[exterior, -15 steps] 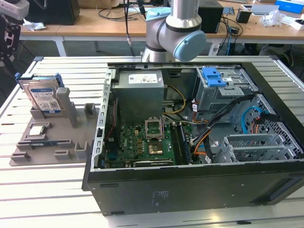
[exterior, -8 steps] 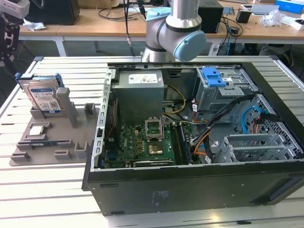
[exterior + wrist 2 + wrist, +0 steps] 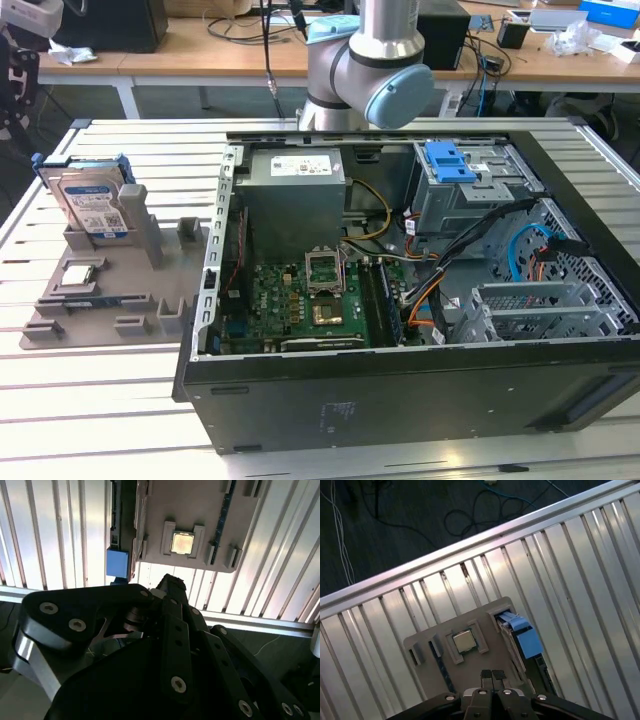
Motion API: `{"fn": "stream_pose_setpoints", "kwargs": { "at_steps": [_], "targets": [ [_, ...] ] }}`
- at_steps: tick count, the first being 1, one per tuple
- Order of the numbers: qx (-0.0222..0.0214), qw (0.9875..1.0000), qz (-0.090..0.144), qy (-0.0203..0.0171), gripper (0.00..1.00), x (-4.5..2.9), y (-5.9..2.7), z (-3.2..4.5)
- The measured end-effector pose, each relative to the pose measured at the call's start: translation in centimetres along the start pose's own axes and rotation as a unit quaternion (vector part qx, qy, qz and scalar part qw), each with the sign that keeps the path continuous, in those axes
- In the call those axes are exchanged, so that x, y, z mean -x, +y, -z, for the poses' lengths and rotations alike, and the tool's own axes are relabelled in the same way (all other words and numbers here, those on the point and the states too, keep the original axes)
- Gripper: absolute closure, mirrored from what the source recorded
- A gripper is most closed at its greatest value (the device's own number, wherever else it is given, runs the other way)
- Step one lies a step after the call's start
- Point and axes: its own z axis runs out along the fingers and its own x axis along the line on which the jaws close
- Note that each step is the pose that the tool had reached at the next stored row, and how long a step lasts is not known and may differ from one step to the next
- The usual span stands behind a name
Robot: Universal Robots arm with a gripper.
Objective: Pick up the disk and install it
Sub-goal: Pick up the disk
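Observation:
The disk, silver with a white-and-blue label in a blue bracket, stands on edge in a slot of the grey holder tray at the exterior view's left. The first wrist view looks down on it edge-on, with the blue bracket of the disk uppermost. Its blue end also shows in the second wrist view. My gripper hangs well above the tray, fingertips together and holding nothing. One black finger of it shows in the second wrist view.
A square processor chip lies in a tray pocket beside the disk. The open computer case sits at the exterior view's right, with a drive cage and blue latch and metal bays. The slatted table's edge is close to the tray.

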Motion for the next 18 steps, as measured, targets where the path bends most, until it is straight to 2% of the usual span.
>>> {"fn": "stream_pose_setpoints", "kwargs": {
  "at_steps": [10,16,18],
  "targets": [
    [0.0003,0.9995,0.033,-0.0002,0.89,0.00,0.00,0.00],
    [0.0006,0.9981,0.061,-0.0005,0.89,0.00,0.00,0.00],
    [0.0007,0.9980,0.063,-0.0005,0.89,0.00,0.00,0.00]
  ]
}}
